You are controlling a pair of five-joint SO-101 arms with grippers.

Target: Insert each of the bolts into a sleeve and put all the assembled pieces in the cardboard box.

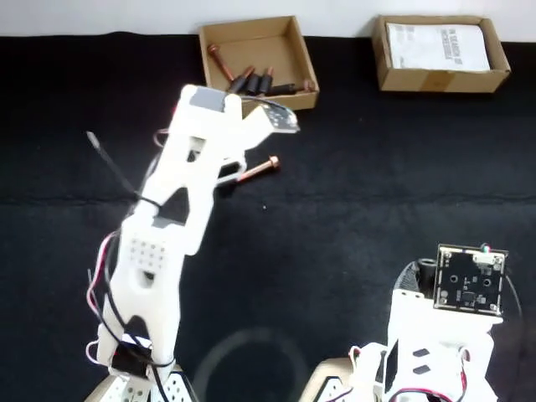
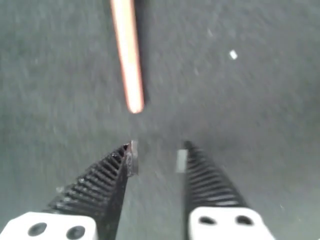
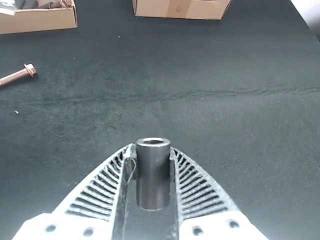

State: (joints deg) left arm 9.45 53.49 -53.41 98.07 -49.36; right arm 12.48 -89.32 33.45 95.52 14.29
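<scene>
A copper bolt [image 1: 258, 168] lies on the black table just in front of the cardboard box [image 1: 219, 71], which holds several bolts in dark sleeves. My left gripper [image 2: 156, 154] is open just short of the bolt's [image 2: 127, 55] threaded end, nothing between its fingers. The left arm [image 1: 197, 159] stretches from the near left edge toward the bolt. My right gripper [image 3: 152, 160] is shut on a dark metal sleeve [image 3: 152, 172], held upright with its open end up. The right arm [image 1: 456, 335] is at the near right of the table.
A second cardboard box [image 1: 435, 79] with a printed sheet stands at the back right. The bolt [image 3: 17, 75] and both boxes [image 3: 37, 17] [image 3: 180, 7] lie far ahead of the right gripper across open black mat.
</scene>
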